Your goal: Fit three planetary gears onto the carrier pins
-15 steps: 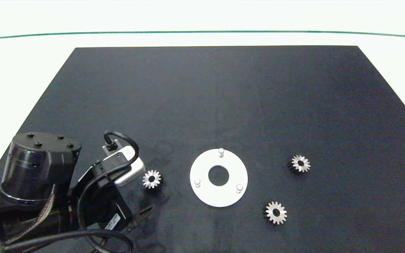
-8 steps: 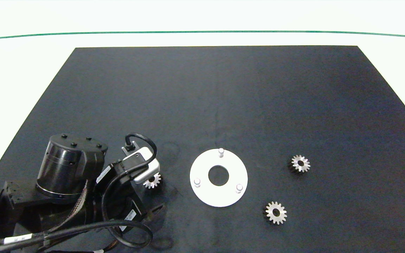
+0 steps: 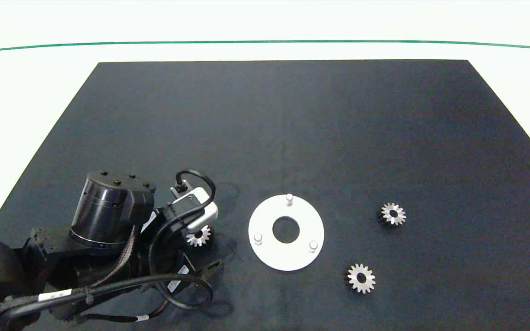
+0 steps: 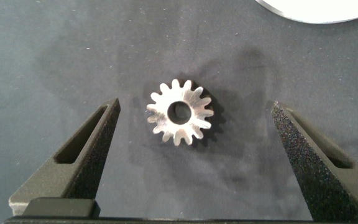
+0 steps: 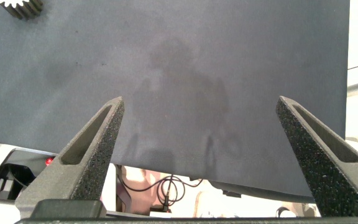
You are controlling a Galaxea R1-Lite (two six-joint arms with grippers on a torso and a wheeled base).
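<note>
The left gripper, jaws spread wide, hovered over the first planetary gear lying on the desk beside the carrier pins; descending and closing looked next.

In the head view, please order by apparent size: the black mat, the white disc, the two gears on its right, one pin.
1. black mat
2. white disc
3. two gears: nearly alike; the nearer one looks slightly bigger, perhaps only from nearness
4. pin
</note>
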